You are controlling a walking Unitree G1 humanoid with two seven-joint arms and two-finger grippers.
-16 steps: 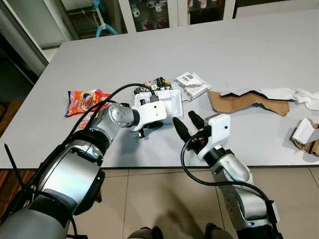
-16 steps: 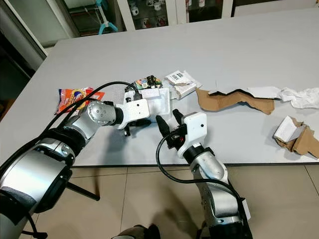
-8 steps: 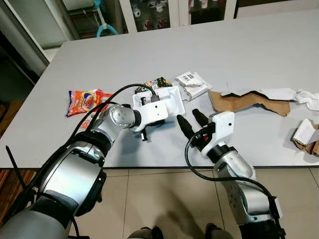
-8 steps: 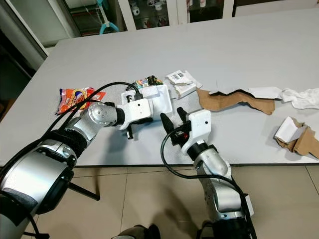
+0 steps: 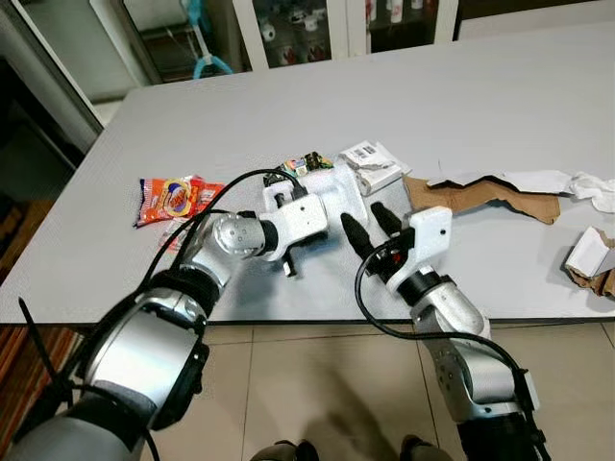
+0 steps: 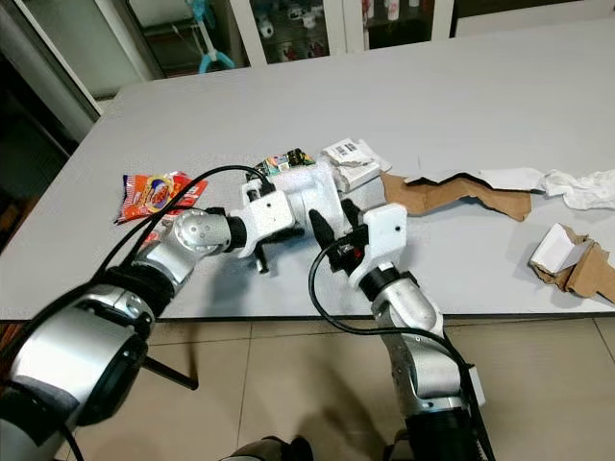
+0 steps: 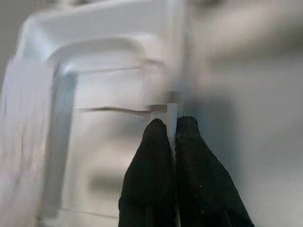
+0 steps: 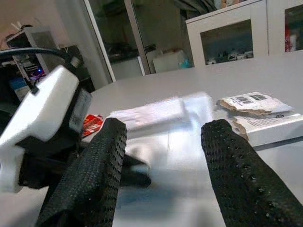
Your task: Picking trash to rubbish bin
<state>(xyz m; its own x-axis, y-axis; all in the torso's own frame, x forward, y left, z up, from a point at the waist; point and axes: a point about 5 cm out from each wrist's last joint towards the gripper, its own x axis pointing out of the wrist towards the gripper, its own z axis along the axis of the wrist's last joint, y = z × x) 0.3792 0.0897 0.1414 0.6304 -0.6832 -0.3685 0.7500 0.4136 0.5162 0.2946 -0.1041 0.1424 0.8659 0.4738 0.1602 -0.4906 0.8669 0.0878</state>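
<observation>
Since one second ago, your left gripper (image 7: 171,124) has kept hold of the white tray (image 5: 332,188) and turned a little; the tray now tilts near the front edge, with its far rim raised. The right gripper (image 5: 370,225) has also advanced toward the tray from the near side.

Tray: you find it between the two grippers, just in front of the small printed packet (image 5: 306,164) and beside the labelled white box (image 5: 370,164).

Left gripper: the wrist view shows both black fingers (image 7: 154,156) pressed together on the thin edge of the tray wall. The grip is closed on the tray.

Right gripper: its two fingers (image 8: 239,175) stand spread apart, pointing at the tray from close by. The right wrist view shows the tray, blurred, between and beyond the fingertips, not touching them.

Other trash on the table:
- Red snack bag (image 5: 171,197), to the left of the tray, well apart from it.
- Torn brown cardboard (image 5: 480,192), to the right of the box.
- Crumpled white paper (image 5: 596,187), at the right end of the cardboard.
- Brown and white scrap (image 5: 591,257), near the right front corner.

Beyond the table you can see glass-fronted cabinets (image 5: 317,24).
</observation>
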